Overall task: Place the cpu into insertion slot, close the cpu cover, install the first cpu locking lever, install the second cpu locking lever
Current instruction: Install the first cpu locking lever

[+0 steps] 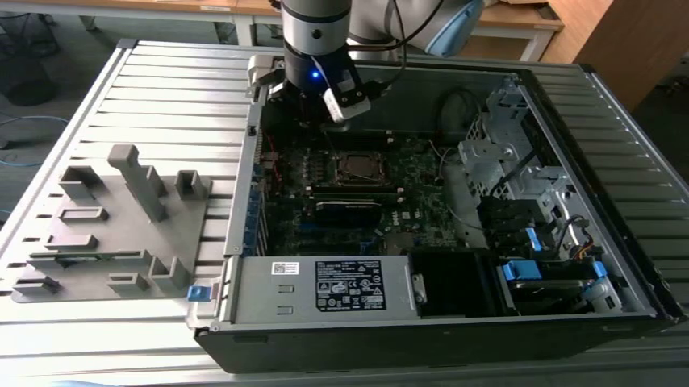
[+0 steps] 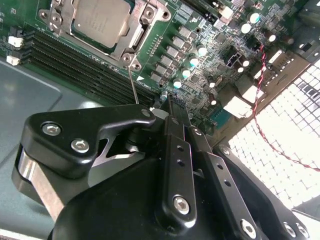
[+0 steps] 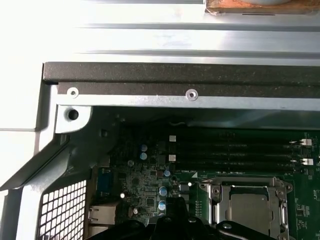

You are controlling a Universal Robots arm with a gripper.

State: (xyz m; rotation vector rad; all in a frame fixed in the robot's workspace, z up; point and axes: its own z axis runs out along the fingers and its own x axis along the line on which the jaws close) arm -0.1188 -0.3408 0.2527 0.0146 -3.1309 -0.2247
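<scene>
The cpu (image 2: 100,20) lies flat in the insertion slot (image 1: 361,167), dull silver top up. The cpu cover (image 2: 134,42) is down over it as a silvery frame, and the first wrist view shows the same cpu (image 3: 250,210) and cover (image 3: 215,192). A thin wire locking lever (image 2: 132,82) stands up from the socket's corner and runs toward my gripper (image 2: 167,100), its far end hidden behind the black finger linkage. My gripper (image 1: 318,121) hangs over the board beside the socket, on the exterior view's left of it, fingers together with nothing visible between them.
Long black memory slots (image 2: 75,65) run beside the socket. A twisted red-black wire (image 2: 260,100) crosses the board near the perforated case wall. A grey fixture rack (image 1: 119,218) lies on the exterior view's left, with the power supply box (image 1: 323,286) and drive cage (image 1: 506,153) inside the case.
</scene>
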